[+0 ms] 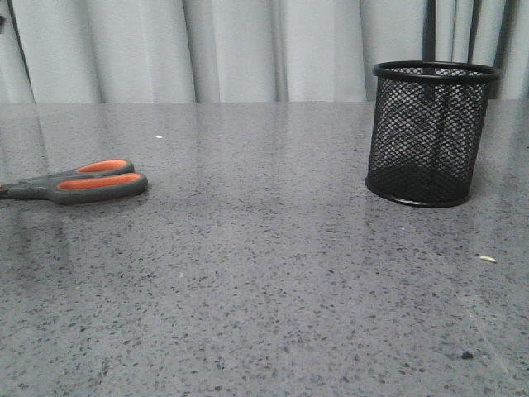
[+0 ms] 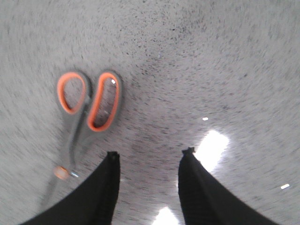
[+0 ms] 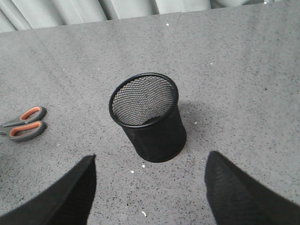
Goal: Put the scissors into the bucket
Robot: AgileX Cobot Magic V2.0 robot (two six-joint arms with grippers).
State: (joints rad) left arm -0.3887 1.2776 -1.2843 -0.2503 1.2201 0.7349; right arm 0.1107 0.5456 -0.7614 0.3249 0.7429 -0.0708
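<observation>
Both sets of jaws stand apart with nothing between them, as my wrist cameras show. From the front I see neither arm — only the scissors lying flat on the grey speckled counter at the far left, orange-lined loops pointing right, blades running off the picture's edge. The bucket stands upright well apart from them, over on the right, with pale curtains behind.

On the left wrist camera, the left gripper hovers above the counter with its dark fingers spread; the scissors lie just beside one finger, not touched, and the picture is blurred.

On the right wrist camera, the right gripper hangs short of the bucket, fingers wide and clear of its rim — I can see down into the mesh cup, which holds nothing. The scissors show small, off to one side
</observation>
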